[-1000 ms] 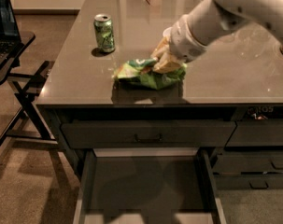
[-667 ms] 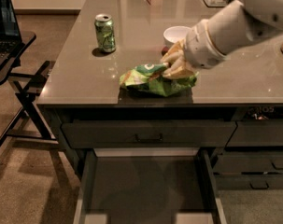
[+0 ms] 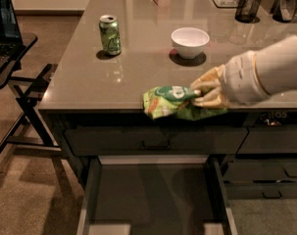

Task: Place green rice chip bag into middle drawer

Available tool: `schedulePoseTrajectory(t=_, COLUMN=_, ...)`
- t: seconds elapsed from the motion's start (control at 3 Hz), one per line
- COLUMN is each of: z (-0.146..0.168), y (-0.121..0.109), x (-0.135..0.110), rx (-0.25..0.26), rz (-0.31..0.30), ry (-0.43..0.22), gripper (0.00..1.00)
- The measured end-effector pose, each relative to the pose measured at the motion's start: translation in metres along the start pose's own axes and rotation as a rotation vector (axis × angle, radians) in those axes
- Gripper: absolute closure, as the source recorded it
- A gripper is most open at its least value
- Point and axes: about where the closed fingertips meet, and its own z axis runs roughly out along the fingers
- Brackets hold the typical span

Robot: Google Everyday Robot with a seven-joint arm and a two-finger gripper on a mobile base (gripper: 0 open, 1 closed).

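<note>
The green rice chip bag (image 3: 170, 102) is held over the front edge of the counter, its dark-green logo facing up. My gripper (image 3: 203, 93), with yellowish fingers, is shut on the bag's right end; the white arm reaches in from the right. The middle drawer (image 3: 155, 199) stands pulled open below the counter, with a flat dark-grey floor and pale side walls, directly beneath the bag.
A green soda can (image 3: 110, 35) and a white bowl (image 3: 189, 41) stand on the grey counter (image 3: 104, 77). A black mesh cup (image 3: 248, 6) is at the back right. A closed drawer with a bar handle (image 3: 155, 144) is above the open one. A black stand with a laptop (image 3: 6, 38) is at the left.
My gripper has carried the bag from the middle of the counter toward the front edge, so it now hangs over the open drawer.
</note>
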Motion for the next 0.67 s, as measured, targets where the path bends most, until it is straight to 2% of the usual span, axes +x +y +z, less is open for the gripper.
schedulePoseTrajectory(t=0.33, z=0.0121, y=0.0355, x=0.0227, rx=-0.008, rz=0.02, ry=0.036, gripper=1.0)
schedulePoseTrajectory(t=0.67, z=0.0121, y=0.0355, x=0.0227, rx=-0.008, rz=0.02, ry=0.036, gripper=1.0)
